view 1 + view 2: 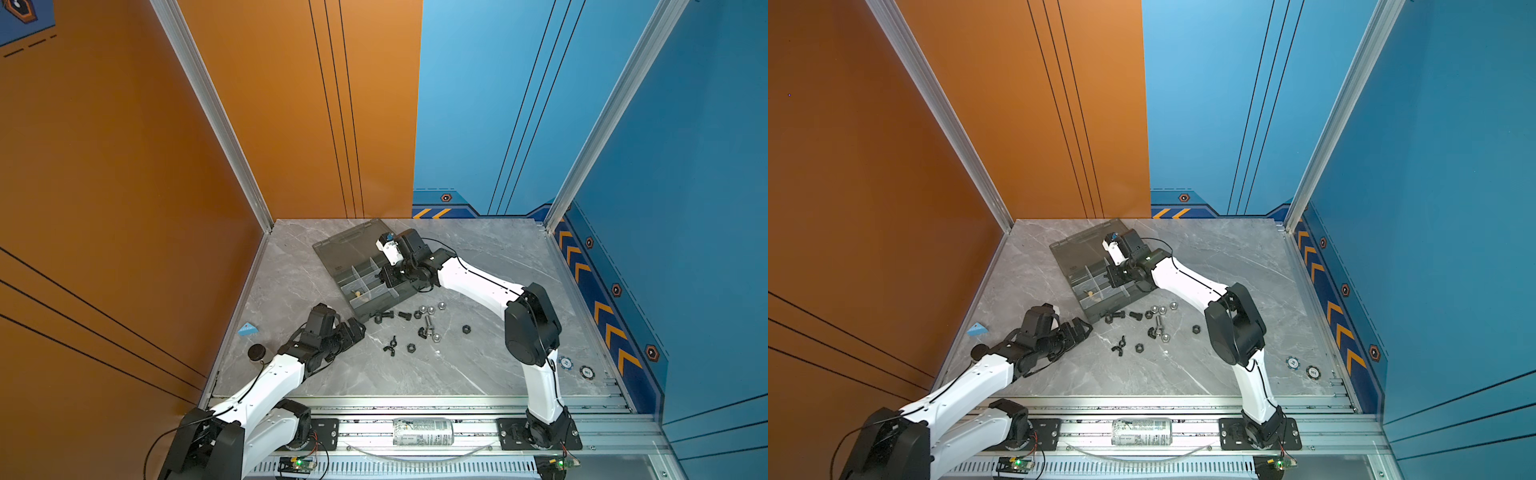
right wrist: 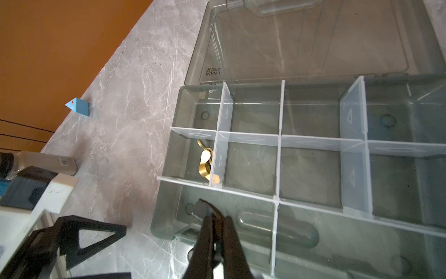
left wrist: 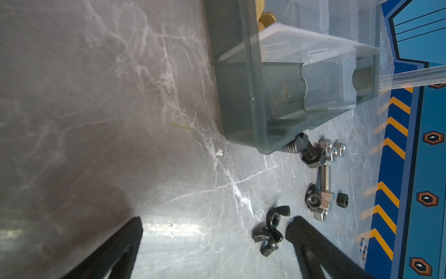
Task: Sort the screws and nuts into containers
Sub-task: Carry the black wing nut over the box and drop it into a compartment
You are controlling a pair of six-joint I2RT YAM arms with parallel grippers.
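**Right hand over box with part pinched; most hardware unsorted**

Right hand (image 2: pixel 212 212) is clenched over the box (image 2: pixel 164 193). A small dark part (image 2: pixel 200 208) appears pinched at its tips; nut or screw, I cannot tell. The hand hangs above the compartment next to the one holding brass pieces (image 2: pixel 205 161), on the side away from the lid. Left hand (image 3: pixel 217 227) is released and empty, low over the table (image 3: pixel 96 120), with wing nuts (image 3: pixel 269 234) just beside one finger. Loose screws (image 1: pixel 382 316) and nuts (image 1: pixel 430 309) lie at 6 o'clock from the box in both top views, some against its wall.

Risks, as judged:
- A release from height may bounce the part over the low dividers (image 2: pixel 280 135) into the brass compartment.
- The left fingers may scatter the wing nuts.
- Screws against the wall leave scant room to grasp.
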